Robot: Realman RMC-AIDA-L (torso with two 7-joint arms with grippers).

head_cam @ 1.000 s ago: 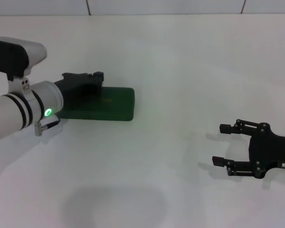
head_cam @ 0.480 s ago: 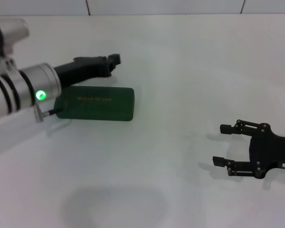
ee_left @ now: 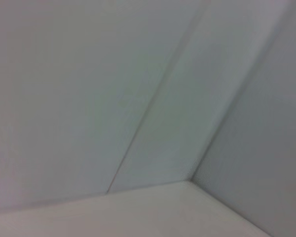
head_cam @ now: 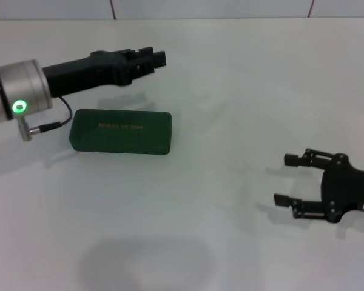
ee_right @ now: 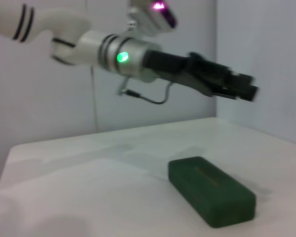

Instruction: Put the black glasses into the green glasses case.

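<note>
On the left, my left jaws [head_cam: 159, 58] have lifted off the green glasses case [head_cam: 121, 132] and hang above it, whether open I cannot tell. Its lid lies shut on the counter [head_cam: 230, 91]; the black glasses are nowhere visible, presumably inside. My right jaws [head_cam: 288, 179] rest wide, idle.

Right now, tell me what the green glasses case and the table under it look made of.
Green glasses case: seemingly a hard shell in a matte, leather-like dark green covering, with gold lettering on its closed lid and crisp rounded corners. Table: a smooth white surface with a soft sheen, likely laminate or painted board.
</note>
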